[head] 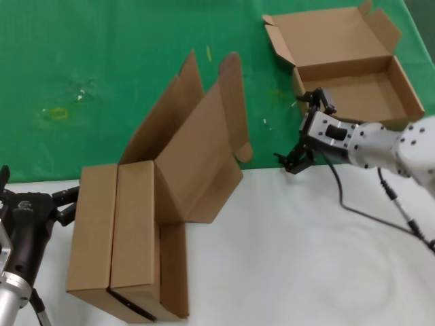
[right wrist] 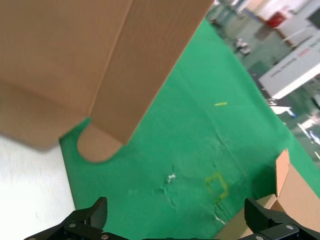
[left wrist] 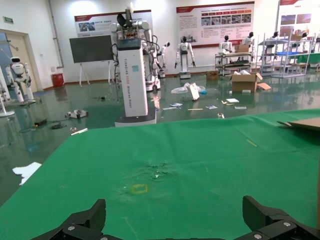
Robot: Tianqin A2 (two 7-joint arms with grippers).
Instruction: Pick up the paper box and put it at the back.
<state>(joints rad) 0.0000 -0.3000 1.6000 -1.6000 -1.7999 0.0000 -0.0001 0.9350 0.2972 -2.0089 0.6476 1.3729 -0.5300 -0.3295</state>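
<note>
Three brown paper boxes show in the head view. One (head: 346,68) lies open on the green cloth (head: 102,68) at the back right. One (head: 197,142) stands open in the middle, across the line between cloth and white surface (head: 306,258). One (head: 115,238) stands on the white surface at the left. My right gripper (head: 303,130) is open and empty, between the middle box and the back-right box, touching neither. Its wrist view shows the middle box's lid flap (right wrist: 100,65) and a corner of the back-right box (right wrist: 292,200). My left gripper (head: 35,189) is open and empty, beside the left box.
The green cloth (left wrist: 175,160) has wrinkles, white specks and a yellowish mark (left wrist: 139,188). A cardboard flap edge (left wrist: 305,123) shows at the far side of the left wrist view. A black cable (head: 353,207) trails from the right arm over the white surface.
</note>
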